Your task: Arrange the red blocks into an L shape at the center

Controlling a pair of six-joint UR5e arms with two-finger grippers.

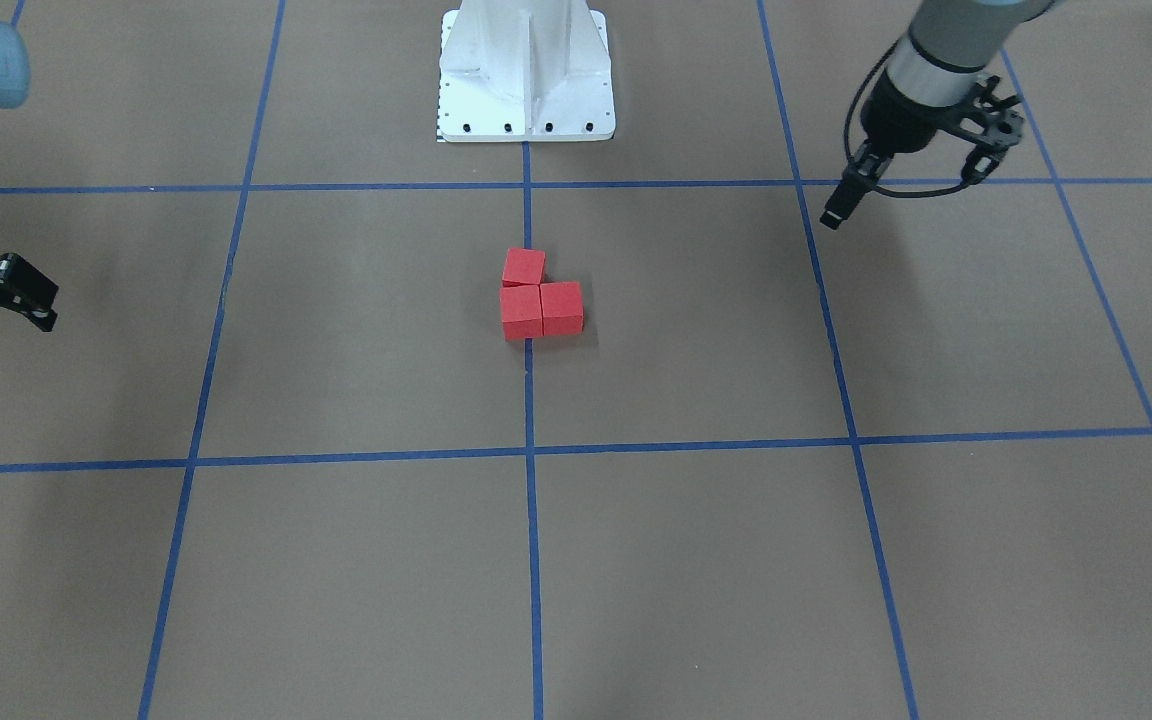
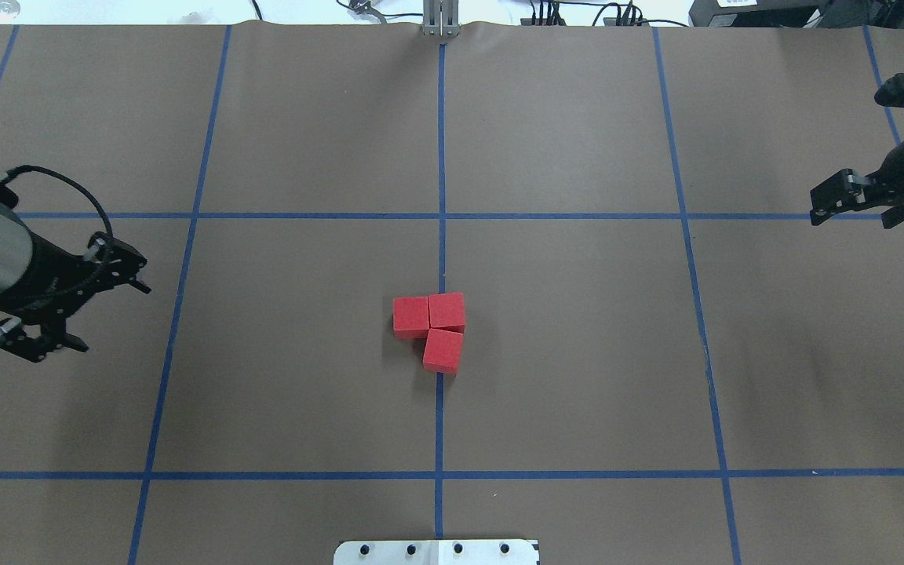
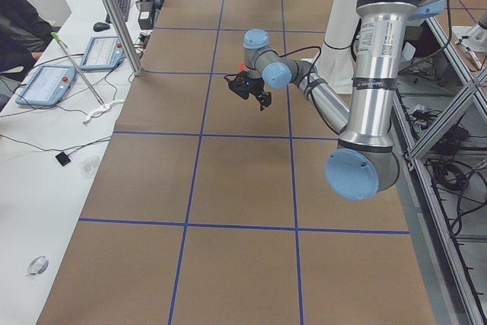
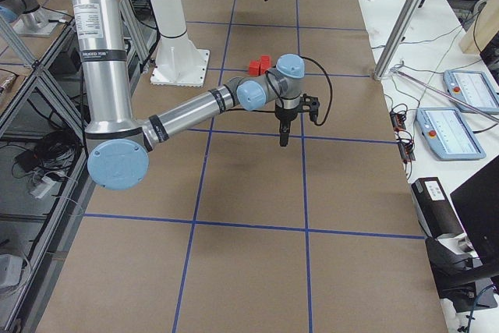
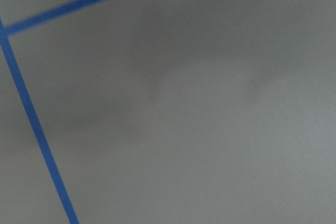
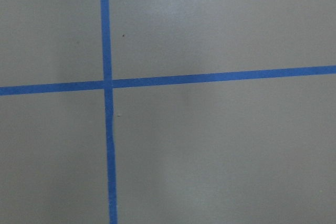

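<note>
1. Red blocks [image 2: 446, 312]: all three lie flat on the brown surface at the center [image 2: 491, 337], resting on the middle blue tape line [image 2: 441, 157].
2. Layout: two blocks sit side by side and touch. The third touches the near face of the corner block, on the robot's side, which closes an L. It looks slightly turned against its neighbours.
3. Left gripper [image 2: 118, 318]: fingers spread, nothing between them. It hangs well apart from the blocks, over the grid column on the robot's left.
4. Right gripper [image 2: 852, 220]: fingers appear parted and empty. It hangs well apart from the blocks, over the grid on the robot's right.
5. Wrist views: both show only bare surface and tape lines.
6. Progress, as a judgement: the L shape appears formed and centred. Only an optional squaring of the third block seems left.
</note>
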